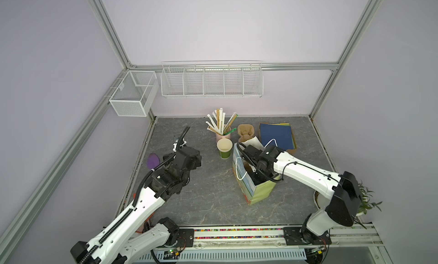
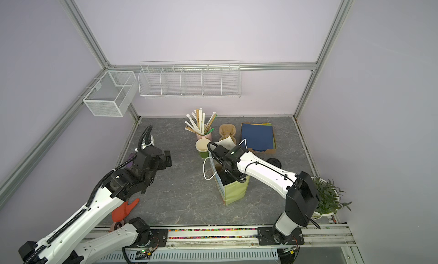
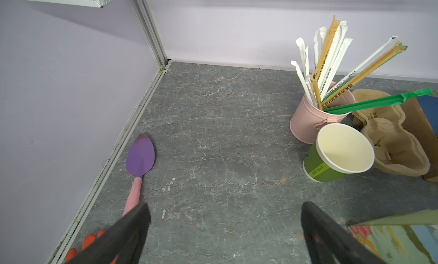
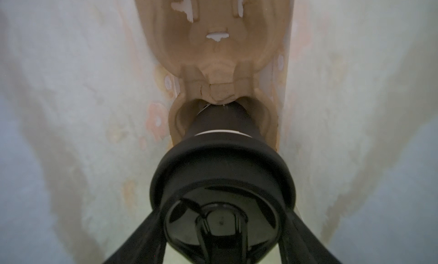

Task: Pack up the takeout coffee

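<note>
Takeout coffee (image 4: 221, 122), black and lidded, is clamped between the jaws of the right gripper (image 4: 224, 210) in the right wrist view, gripped at the lid. Ahead of the jaws its base meets the near socket of the pulp carrier (image 4: 213, 49), deep between the walls of the paper bag (image 4: 71, 108); fully seated or not, I cannot tell.

In the left wrist view the left gripper (image 3: 225, 204) has its jaws wide apart on nothing, with a bag corner just beside one finger.

In both top views the right gripper (image 1: 257, 177) is sunk in the bag mouth, hiding the takeout coffee.

Best, I judge: press straight down along its axis until it seats, then part the jaws slightly and lift clear without dragging it back up.
</note>
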Motion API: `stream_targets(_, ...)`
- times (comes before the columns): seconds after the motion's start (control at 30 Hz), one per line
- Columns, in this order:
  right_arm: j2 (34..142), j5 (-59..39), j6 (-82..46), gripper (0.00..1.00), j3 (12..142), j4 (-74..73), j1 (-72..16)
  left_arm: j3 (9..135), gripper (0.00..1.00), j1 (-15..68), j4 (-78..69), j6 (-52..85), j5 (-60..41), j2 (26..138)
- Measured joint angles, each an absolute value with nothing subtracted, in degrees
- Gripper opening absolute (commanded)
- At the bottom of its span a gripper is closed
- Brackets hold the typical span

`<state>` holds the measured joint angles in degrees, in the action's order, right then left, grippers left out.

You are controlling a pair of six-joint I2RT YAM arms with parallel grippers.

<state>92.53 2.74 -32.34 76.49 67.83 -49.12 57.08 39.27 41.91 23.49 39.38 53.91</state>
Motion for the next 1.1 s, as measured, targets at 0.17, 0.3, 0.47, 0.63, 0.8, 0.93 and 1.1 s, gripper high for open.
stream_targets(0.17, 92.5, 2.5, -32.3, 0.60, 76.0, 67.4, -49.1, 57.1, 0.99, 39.3, 41.9, 23.5, 39.4, 53.9)
stream_targets(0.3, 92.5, 2.3, -32.3, 0.60, 75.8, 67.0, -49.1, 57.1, 0.99, 39.3, 41.9, 23.5, 39.4, 53.9)
stream_targets(0.47, 92.5, 2.2, -32.3, 0.59, 75.5, 66.7, -49.2, 57.1, 0.99, 39.3, 41.9, 23.5, 39.4, 53.9)
stream_targets(0.63, 92.5, 2.0, -32.4, 0.59, 75.0, 66.1, -49.2, 57.1, 0.99, 39.3, 41.9, 23.5, 39.4, 53.9)
stream_targets(0.8, 92.5, 2.1, -32.4, 0.59, 75.0, 66.0, -49.3, 57.1, 0.99, 39.3, 41.9, 23.5, 39.4, 53.9)
stream_targets(0.93, 92.5, 2.1, -32.4, 0.60, 75.0, 66.0, -49.3, 57.1, 0.99, 39.3, 41.9, 23.5, 39.4, 53.9)
stream_targets(1.1, 92.5, 2.1, -32.4, 0.60, 75.0, 66.0, -49.3, 57.1, 0.99, 39.3, 41.9, 23.5, 39.4, 53.9)
